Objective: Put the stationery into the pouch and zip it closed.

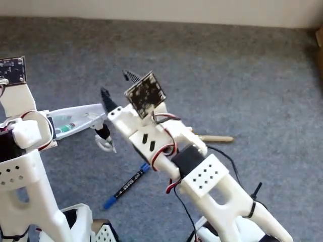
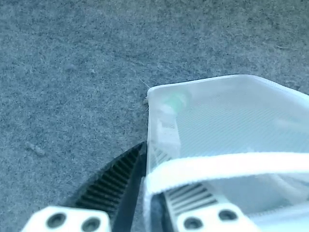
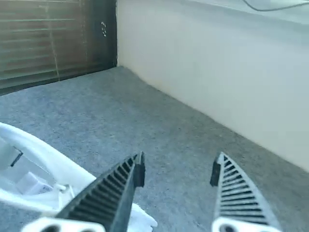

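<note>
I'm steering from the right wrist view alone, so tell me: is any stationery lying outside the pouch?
Observer: Yes, a black pen with blue ends lies on the carpet near the arms' bases.
Operator: Anything else out?
Observer: A thin wooden stick lies on the carpet too, apart from the pen.
Operator: What's holding the pouch?
Observer: The left gripper is shut on the pouch at its edge.
</note>
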`<state>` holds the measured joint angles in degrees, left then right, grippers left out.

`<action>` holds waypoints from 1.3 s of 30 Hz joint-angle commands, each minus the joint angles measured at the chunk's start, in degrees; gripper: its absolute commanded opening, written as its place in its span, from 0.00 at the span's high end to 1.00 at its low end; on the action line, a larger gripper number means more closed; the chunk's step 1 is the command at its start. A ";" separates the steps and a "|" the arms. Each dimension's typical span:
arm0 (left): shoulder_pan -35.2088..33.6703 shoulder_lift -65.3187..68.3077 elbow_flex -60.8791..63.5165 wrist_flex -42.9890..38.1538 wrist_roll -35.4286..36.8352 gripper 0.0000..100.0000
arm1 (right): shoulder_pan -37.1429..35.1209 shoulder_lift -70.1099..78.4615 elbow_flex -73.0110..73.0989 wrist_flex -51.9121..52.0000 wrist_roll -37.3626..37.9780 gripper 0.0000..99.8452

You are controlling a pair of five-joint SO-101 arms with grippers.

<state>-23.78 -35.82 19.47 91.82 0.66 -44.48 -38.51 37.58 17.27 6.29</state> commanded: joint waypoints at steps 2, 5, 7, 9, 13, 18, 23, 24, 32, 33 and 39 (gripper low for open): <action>-0.84 1.63 1.54 -0.35 0.53 0.99 | 5.32 -2.24 -11.21 10.68 -3.96 0.78; -0.84 1.63 1.54 -0.35 0.53 0.99 | 9.10 -1.71 -18.24 17.98 -8.79 0.78; -0.84 1.63 1.54 -0.35 0.53 0.99 | 10.68 -1.63 -22.11 21.23 -9.05 0.78; -0.84 1.63 1.54 -0.35 0.53 0.99 | 12.35 -1.63 -25.10 23.78 -9.32 0.78; -1.10 1.63 1.27 -0.35 0.53 0.99 | 14.55 -1.63 -27.91 27.21 -9.05 0.78; -6.20 1.54 1.01 -1.49 3.08 0.99 | 14.64 -1.54 -27.82 27.47 -4.48 0.79; -9.27 1.54 1.01 -1.93 3.34 0.99 | 14.55 5.76 -28.00 29.41 -0.97 0.85; -9.71 1.54 1.01 -1.93 3.34 0.99 | 14.55 8.22 -28.18 30.73 -0.18 0.85; -10.33 1.54 0.92 -1.93 3.34 0.99 | 14.81 30.02 -42.15 41.89 0.18 0.85; -10.33 1.54 1.01 -1.93 3.34 0.99 | 14.81 32.40 -44.88 44.35 0.09 0.85; -10.33 1.54 1.01 -1.93 3.34 0.99 | 14.81 45.49 -61.23 58.59 -3.96 0.85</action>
<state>-33.19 -35.82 19.56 90.51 3.47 -30.33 4.66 -14.02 69.41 2.77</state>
